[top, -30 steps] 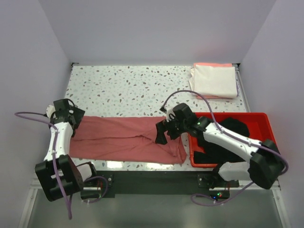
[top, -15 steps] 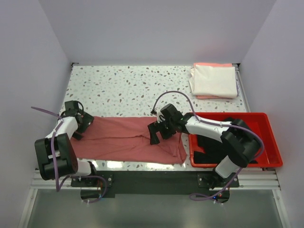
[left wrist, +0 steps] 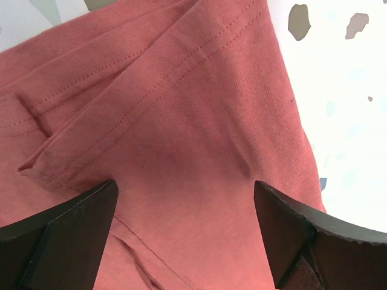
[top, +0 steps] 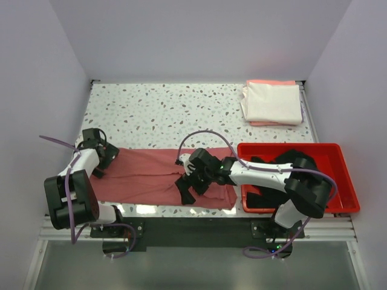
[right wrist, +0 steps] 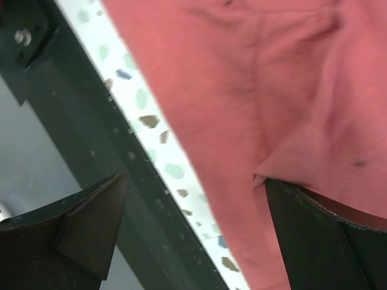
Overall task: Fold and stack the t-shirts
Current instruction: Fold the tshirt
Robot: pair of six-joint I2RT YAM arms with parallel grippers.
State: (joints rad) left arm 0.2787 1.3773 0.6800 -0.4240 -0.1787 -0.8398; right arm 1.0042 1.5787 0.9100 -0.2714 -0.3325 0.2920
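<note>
The dusty rose-red t-shirt (top: 145,172) lies as a long flat strip along the near part of the table. My left gripper (top: 104,158) is open over its left end, jaws wide apart above the cloth (left wrist: 181,121). My right gripper (top: 185,188) is open at the shirt's near edge, around the middle. In the right wrist view the gripper (right wrist: 193,235) straddles that edge (right wrist: 242,72), and a flap of cloth lies against the right finger. The cream-white t-shirt (top: 273,103) sits folded on the peach-pink one (top: 269,82) at the back right. The black t-shirt (top: 269,194) is bunched in the tray.
The red plastic tray (top: 290,147) stands at the near right, partly under my right arm. The black front rail (top: 193,232) runs along the table's near edge and shows right beside my right gripper (right wrist: 72,121). Speckled tabletop (top: 169,109) lies behind the shirt.
My right gripper has moved left and toward the near edge, from the shirt's middle fold to its front hem. My left gripper came down over the shirt's left end, then stayed.
</note>
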